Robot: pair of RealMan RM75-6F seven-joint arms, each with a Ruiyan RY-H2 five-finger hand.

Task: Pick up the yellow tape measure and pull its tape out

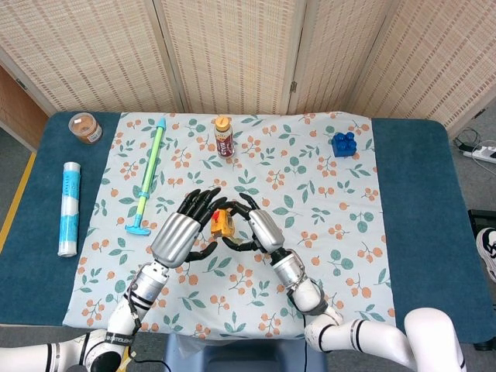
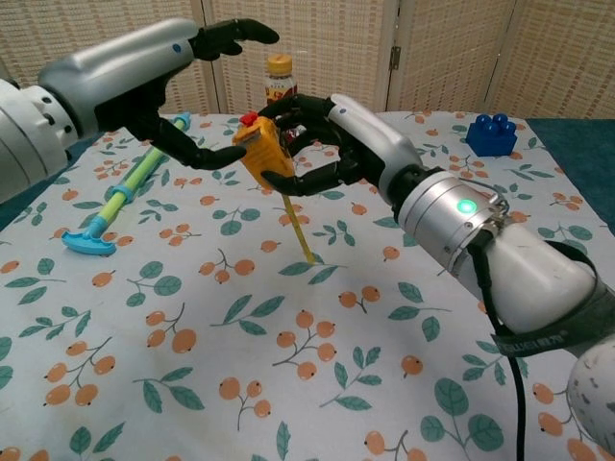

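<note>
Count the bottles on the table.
1: the small brown bottle with a tan cap stands upright at the far middle of the floral cloth, beyond both robot hands. None seems hidden.

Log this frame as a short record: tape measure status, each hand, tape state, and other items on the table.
tape measure: yellow tape measure lifted off the table, between both hands
right hand: right hand grips the case
left hand: left hand beside the case, fingers spread; whether it touches the case cannot be told
tape: a strip of tape hangs out of the case down toward the floral cloth
other items: bottle, blue block, green and blue stick tool, white roll, brown-lidded jar
</note>
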